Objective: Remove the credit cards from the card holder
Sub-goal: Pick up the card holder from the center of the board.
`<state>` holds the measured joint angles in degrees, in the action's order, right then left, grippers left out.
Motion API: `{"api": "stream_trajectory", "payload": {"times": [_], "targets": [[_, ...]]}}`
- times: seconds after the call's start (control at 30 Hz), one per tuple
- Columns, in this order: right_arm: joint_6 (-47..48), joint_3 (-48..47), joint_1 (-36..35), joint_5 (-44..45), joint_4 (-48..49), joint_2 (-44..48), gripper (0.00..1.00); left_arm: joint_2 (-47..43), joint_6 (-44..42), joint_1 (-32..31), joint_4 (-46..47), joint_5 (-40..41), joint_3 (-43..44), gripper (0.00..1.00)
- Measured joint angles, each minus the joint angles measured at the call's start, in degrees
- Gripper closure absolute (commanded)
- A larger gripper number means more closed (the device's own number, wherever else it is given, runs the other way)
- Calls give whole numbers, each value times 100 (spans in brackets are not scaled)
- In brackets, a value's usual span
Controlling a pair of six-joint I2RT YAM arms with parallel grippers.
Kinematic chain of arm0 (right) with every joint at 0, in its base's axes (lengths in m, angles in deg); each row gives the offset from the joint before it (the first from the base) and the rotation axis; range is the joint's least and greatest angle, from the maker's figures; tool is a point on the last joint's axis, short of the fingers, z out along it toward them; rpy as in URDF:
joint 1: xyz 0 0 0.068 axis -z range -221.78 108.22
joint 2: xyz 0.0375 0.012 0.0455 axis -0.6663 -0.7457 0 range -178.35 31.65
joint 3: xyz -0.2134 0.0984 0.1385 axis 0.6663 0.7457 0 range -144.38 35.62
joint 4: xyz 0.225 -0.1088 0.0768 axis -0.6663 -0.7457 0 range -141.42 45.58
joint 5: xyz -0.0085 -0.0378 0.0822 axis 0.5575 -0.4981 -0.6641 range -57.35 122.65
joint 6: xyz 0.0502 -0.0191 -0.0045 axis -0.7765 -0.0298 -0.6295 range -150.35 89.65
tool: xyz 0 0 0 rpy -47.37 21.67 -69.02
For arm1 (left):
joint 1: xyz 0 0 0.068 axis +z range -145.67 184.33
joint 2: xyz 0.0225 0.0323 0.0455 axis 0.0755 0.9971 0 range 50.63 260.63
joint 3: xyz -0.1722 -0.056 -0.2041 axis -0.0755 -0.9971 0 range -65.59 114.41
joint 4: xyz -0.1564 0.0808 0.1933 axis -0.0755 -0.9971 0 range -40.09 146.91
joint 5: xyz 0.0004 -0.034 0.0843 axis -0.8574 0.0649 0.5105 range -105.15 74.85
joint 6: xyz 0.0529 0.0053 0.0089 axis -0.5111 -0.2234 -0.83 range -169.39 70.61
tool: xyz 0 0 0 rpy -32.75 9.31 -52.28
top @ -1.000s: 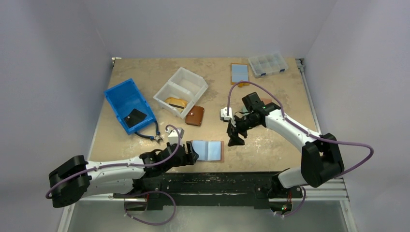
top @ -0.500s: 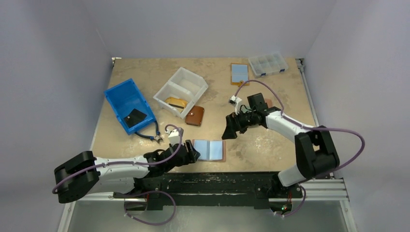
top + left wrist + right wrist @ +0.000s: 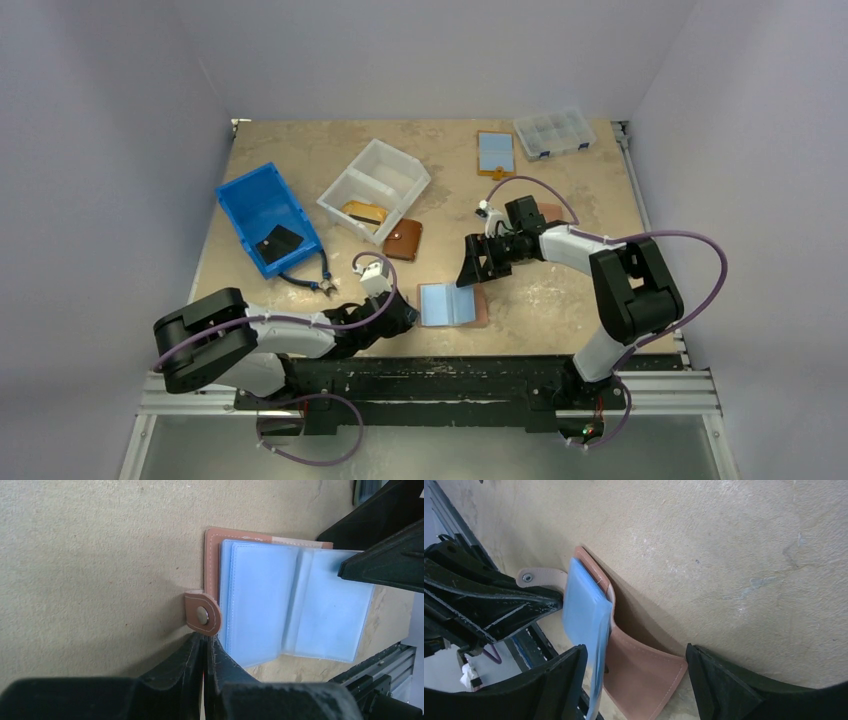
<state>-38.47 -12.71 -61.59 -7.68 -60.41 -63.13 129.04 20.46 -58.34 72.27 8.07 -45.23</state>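
Note:
The brown card holder (image 3: 478,305) lies open near the table's front edge, and its right cover (image 3: 644,680) curls up off the table. Its light-blue plastic sleeves (image 3: 260,595) look like a stack on edge (image 3: 584,600) in the right wrist view. My left gripper (image 3: 204,639) is shut at the holder's left edge, just under the snap tab (image 3: 202,614). My right gripper (image 3: 635,650) is open and straddles the raised right cover. One of its fingers (image 3: 559,680) is beside the blue sleeves.
A blue bin (image 3: 268,215), a white divided bin (image 3: 373,188) and a brown pouch (image 3: 403,240) lie to the back left. Blue-handled pliers (image 3: 310,283) lie near the left arm. A second blue-faced holder (image 3: 495,152) and a clear compartment box (image 3: 553,132) stand at the back.
My left gripper has shut at the holder's left edge. My right gripper has moved down and left over the holder's right side. The holder has shifted right and its right cover has lifted.

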Motion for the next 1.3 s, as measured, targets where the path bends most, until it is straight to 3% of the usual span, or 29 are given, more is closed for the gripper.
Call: {"api": "stream_trajectory", "payload": {"times": [0.17,0.27,0.37,0.43,0.5,0.63,0.8,0.9,1.1,1.3], "targets": [[59,-170,0,-151,-125,-251,34,120,109,0,208,24,7,94],[131,-236,-15,-273,-205,-354,47,120,120,2,234,39,4,94],[229,-238,-44,-291,-365,-354,69,118,140,2,238,44,-2,94],[334,-256,-55,-389,-492,-354,89,109,153,2,240,44,-9,94],[466,-315,-76,-496,-640,-354,100,101,157,4,267,44,-28,93],[715,-457,-87,-678,-800,-350,100,-31,153,4,164,42,-70,89],[1097,-688,-79,-741,-1023,-345,100,-518,26,4,-295,20,-155,58],[1357,-946,-68,-660,-1141,-343,100,-953,-179,4,-723,-20,-184,49],[1742,-1705,-22,363,-1189,-345,100,-1847,-466,4,-1576,-35,-195,47],[2072,-3418,295,1493,-1106,-848,100,-2538,-553,4,-2059,-31,-282,45]]}}
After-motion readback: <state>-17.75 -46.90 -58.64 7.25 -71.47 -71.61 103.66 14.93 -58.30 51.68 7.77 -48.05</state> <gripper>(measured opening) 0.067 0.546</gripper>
